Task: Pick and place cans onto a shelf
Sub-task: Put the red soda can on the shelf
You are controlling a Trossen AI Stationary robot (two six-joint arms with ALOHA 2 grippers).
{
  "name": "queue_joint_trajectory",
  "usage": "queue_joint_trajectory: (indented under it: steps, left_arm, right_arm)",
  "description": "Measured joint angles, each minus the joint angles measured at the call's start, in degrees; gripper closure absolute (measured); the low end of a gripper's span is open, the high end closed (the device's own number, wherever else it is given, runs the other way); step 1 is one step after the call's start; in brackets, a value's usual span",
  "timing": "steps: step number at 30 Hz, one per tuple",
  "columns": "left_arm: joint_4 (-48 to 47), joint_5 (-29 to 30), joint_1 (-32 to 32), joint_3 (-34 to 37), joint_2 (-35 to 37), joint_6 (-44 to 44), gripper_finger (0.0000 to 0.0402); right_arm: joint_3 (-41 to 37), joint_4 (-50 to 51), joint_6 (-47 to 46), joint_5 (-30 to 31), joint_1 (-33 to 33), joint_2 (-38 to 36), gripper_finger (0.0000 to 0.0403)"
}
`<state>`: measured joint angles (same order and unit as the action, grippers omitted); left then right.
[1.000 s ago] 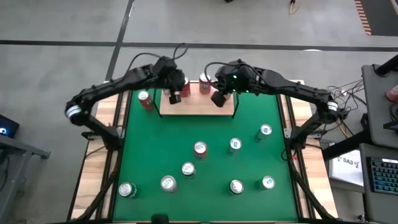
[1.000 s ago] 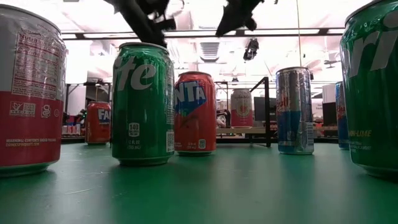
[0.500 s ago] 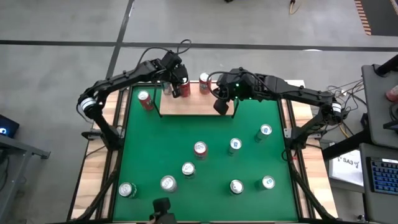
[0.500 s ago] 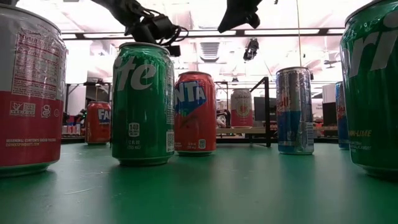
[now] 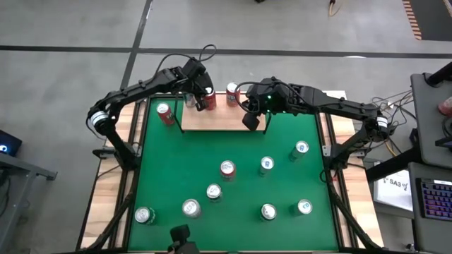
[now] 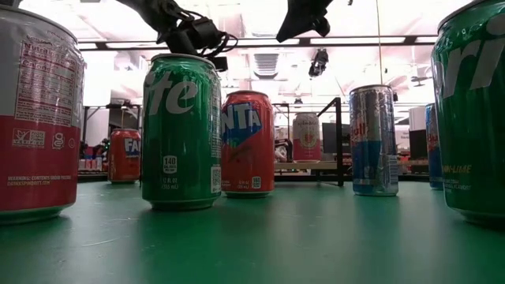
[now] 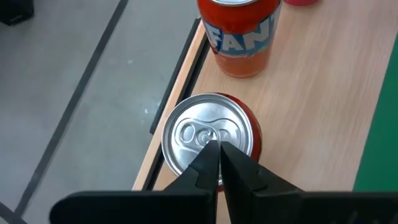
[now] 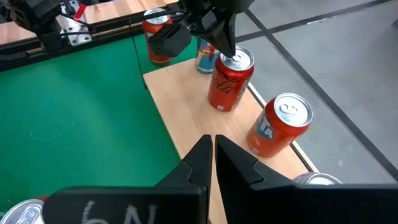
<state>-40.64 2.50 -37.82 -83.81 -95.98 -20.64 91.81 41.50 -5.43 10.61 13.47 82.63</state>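
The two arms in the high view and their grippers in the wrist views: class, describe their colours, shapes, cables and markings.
Both arms are black and slender, with a pale band near each base. Loose black cable loops over the left gripper; a green light glows near the right gripper. Each gripper ends in two black tapering fingers.

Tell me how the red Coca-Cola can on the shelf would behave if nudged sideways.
The can stands upright on the smooth wooden shelf, so it would probably slide first. It is tall and narrow, so a high push might tip it. On its side it would likely roll, perhaps off the nearby edge.
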Motion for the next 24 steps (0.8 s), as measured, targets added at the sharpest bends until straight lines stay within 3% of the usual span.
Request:
queue_joint_trajectory:
  steps: [4, 10, 17, 24]
  left_arm:
    - [-0.82, 0.13, -0.02, 0.0, 0.02, 0.18, 0.0401]
    - [-1.0, 5.47, -0.07, 0.0, 0.22, 0.16, 0.0401]
    - [-4.04, 5.31, -0.04, 0.06, 3.43, -1.41, 0.0401]
    - [-15.45, -8.45, 0.04, 0.07, 13.76, -6.3, 0.0401]
  right_arm:
    - [0.0, 0.0, -0.11, 0.02, -0.19, 0.0, 0.039]
    - [0.0, 0.22, -0.13, 0.0, -0.24, 0.02, 0.039]
    - [0.0, 0.68, -0.13, -0.04, -0.24, 0.0, 0.039]
    - [0.0, 4.32, -0.13, -0.05, -0.24, -0.4, 0.039]
